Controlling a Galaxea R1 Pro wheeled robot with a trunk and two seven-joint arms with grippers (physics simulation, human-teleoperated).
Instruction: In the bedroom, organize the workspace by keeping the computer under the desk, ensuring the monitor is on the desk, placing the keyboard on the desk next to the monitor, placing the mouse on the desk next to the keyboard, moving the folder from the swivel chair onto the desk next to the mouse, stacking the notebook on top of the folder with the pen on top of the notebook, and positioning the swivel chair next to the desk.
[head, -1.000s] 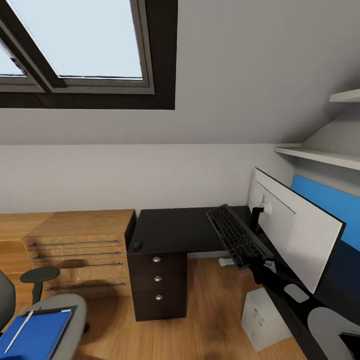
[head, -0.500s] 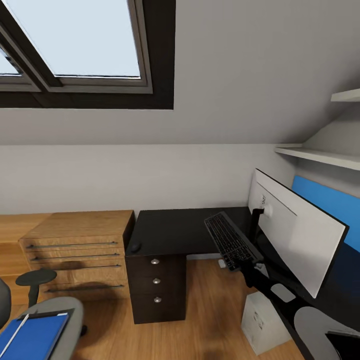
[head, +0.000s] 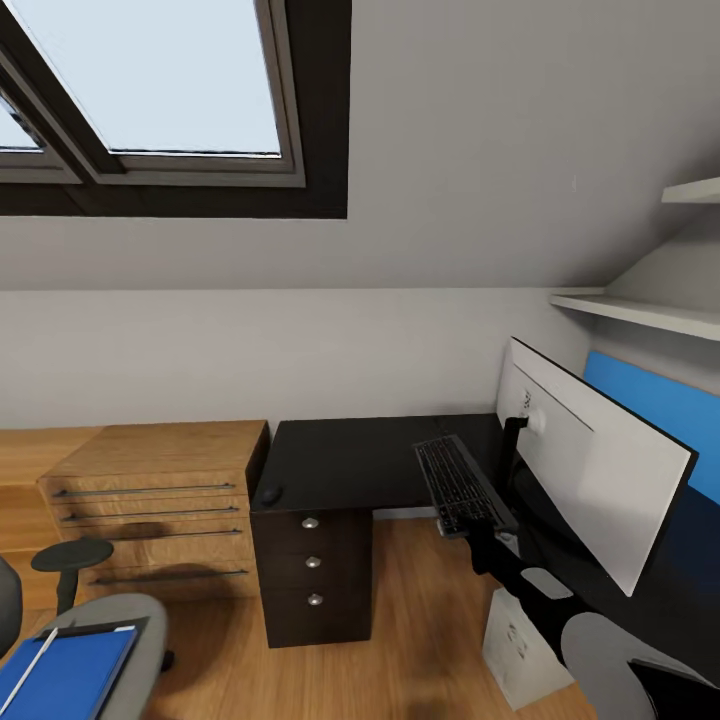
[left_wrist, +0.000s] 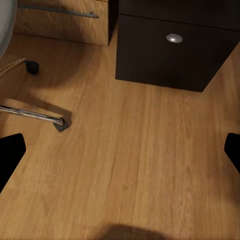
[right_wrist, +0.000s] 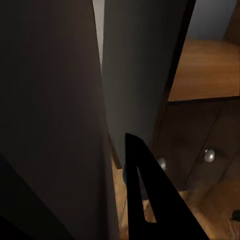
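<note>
Right gripper (head: 482, 540), at the end of a black arm reaching in from 4 o'clock, is clamped on the near end of the keyboard (head: 460, 485), holding it tilted over the desk (head: 350, 460) edge just beside the monitor (head: 590, 470). Left gripper (left_wrist: 120, 150) hangs spread wide and empty over the wooden floor (left_wrist: 130, 165). Mouse (head: 270, 494) sits at the desk's 9 o'clock corner; folder (head: 62, 675) lies on the chair (head: 135, 620) at 7 o'clock, under the skylight (head: 150, 80).
</note>
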